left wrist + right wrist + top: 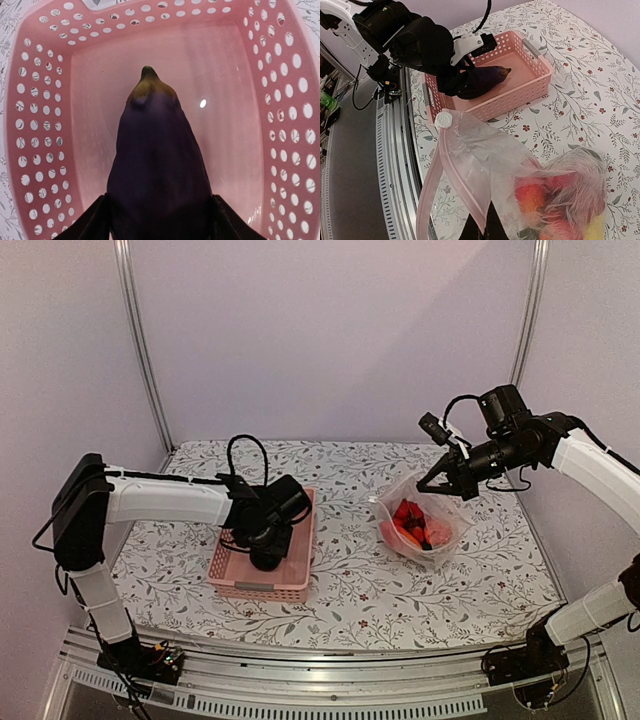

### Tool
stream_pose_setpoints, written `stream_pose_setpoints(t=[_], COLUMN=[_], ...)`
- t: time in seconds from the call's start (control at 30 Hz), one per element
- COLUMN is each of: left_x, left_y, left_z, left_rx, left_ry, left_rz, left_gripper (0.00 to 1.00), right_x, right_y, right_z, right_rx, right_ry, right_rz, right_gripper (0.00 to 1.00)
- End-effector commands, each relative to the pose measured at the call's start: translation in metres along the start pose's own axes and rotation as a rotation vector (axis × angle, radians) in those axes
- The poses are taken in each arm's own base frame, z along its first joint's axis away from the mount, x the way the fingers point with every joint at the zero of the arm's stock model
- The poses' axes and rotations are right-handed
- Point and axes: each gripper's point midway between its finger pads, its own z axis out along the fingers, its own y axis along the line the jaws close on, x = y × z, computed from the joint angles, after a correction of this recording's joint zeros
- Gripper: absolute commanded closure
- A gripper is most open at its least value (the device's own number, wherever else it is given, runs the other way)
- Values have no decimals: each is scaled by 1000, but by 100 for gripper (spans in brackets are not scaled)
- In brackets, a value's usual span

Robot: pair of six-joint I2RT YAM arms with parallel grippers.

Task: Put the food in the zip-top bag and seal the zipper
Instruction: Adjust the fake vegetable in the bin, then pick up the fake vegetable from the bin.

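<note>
Floral-print table (350, 610), lilac walls (330, 340). One pink basket (250, 585) at centre-left, holding one eggplant (157, 165) between the left gripper (160, 200) fingers; clamp unclear. One zip-top bag (425, 540) at centre-right, right gripper (450, 485) pinched on its edge; food (408, 518) inside, count unclear.

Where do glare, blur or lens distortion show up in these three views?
Left wrist: a small glare spot on the basket floor, its walls bowed by the wide lens, the eggplant looming dark. Right wrist: the food smeared soft behind the crinkly zip-top bag. Top external: even light, faint shadows.
</note>
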Motion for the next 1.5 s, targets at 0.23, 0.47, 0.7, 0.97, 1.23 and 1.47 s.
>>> stream_pose_setpoints(t=[0.23,0.47,0.7,0.97,1.23,1.47], left_x=[-12,-5,-1,2,4,-4], left_y=[16,20,3,-2,7,14], left_z=[-5,8,21,26,24,9], left_rx=[-27,4,103,110,71,68], left_ry=[-29,9,54,68,67,27], left_rz=[-9,-47,-65,-61,-33,-14], left_gripper=[21,15,17,25,33,38], right_x=[-2,0,4,4,6,5], right_y=[-3,-6,-6,-4,-4,-4], right_z=[-1,1,1,-2,-1,-1], right_rx=[17,25,28,35,38,39], right_ry=[7,17,21,15,15,13], right_rz=[7,15,16,8,7,5], right_gripper=[100,100,100,100,100,100])
